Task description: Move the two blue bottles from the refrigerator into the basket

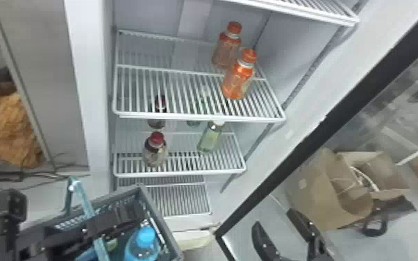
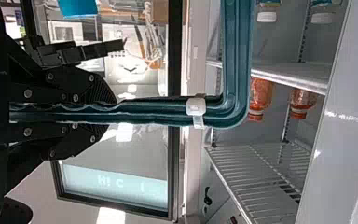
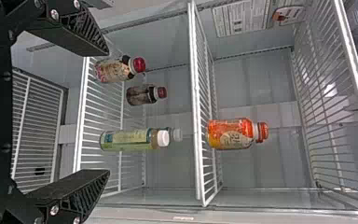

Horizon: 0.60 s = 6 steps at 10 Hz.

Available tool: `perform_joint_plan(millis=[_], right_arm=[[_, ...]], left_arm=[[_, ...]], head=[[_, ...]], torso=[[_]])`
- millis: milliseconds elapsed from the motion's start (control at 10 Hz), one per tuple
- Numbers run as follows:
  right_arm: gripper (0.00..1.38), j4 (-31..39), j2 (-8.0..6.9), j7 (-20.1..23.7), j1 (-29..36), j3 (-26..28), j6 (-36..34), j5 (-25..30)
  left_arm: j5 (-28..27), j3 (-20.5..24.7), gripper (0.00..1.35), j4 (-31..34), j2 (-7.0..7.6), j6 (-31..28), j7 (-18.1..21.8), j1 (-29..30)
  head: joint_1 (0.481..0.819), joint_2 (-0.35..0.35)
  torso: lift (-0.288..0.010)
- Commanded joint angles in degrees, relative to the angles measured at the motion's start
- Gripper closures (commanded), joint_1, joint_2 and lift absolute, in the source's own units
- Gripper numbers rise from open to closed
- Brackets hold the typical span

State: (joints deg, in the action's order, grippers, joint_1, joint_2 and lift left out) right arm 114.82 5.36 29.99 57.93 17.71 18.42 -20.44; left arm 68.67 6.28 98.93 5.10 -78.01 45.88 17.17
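From here the basket [image 1: 159, 218], a bottle [image 1: 142, 247] inside, is front left of the refrigerator [image 1: 92, 86], other bottles [image 1: 237, 81] on two shelves [image 1: 198, 118].

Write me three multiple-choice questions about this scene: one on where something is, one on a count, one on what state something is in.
1. Where is the blue-capped bottle?
A) In the refrigerator
B) In the basket
C) On the floor

2. How many orange bottles stand on their wire shelf?
A) Two
B) Four
C) Five

3. How is the right gripper?
A) Closed on a bottle
B) Closed on the basket
C) Open and empty

Answers:
1: B, its cap shows inside the basket's rim.
2: A, the head view shows one behind the other.
3: C, its fingers are wide apart with nothing gripped.
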Motion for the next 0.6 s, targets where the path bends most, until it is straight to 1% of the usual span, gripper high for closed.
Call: perform_joint_plan(millis=[0,500], right_arm=[[0.16,0.0,0.0,0.0,0.0,0.0,0.0,0.0],[0.16,-0.3,0.09,0.1,-0.1,-0.1,0.0,-0.1]], left_arm=[[0.0,0.0,1.2,0.0,0.0,0.0,0.0,0.1],[0.0,0.0,1.2,0.0,0.0,0.0,0.0,0.1]], head=[[0.695,-0.35],[0.695,-0.35]], torso=[[-0.01],[-0.01]])
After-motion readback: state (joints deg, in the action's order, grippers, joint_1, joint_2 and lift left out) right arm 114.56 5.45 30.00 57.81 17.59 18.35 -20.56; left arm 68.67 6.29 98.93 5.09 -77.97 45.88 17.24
